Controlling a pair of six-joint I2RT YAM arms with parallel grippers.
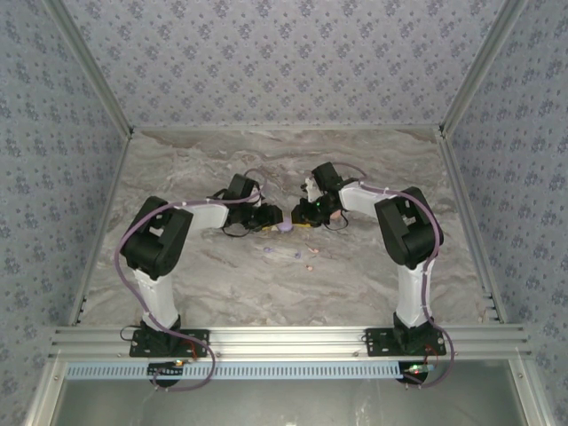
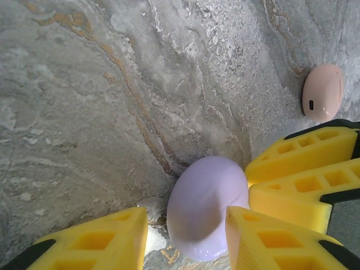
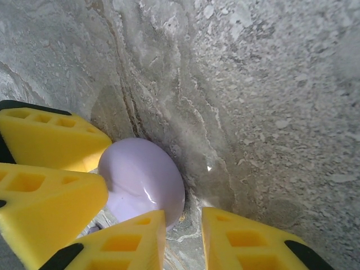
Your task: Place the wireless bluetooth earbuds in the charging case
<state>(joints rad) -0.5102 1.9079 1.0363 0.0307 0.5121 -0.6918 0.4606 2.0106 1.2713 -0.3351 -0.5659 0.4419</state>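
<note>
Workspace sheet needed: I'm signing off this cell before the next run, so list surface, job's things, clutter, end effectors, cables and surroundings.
Surface: marbled grey table.
Job's things: lilac case between both end effectors; pink case lies apart from it; tiny earbuds lie loose on the table, nearer the arm bases.
Clutter: small pale bit by the right frame edge, too small to identify.
End effectors: left end effector open, straddling the lilac case; right end effector narrowly open at the case's edge.
Cables: lilac cables run along both arms, none lying on the job's things.
Surroundings: patterned walls; aluminium rail at the near edge.
</note>
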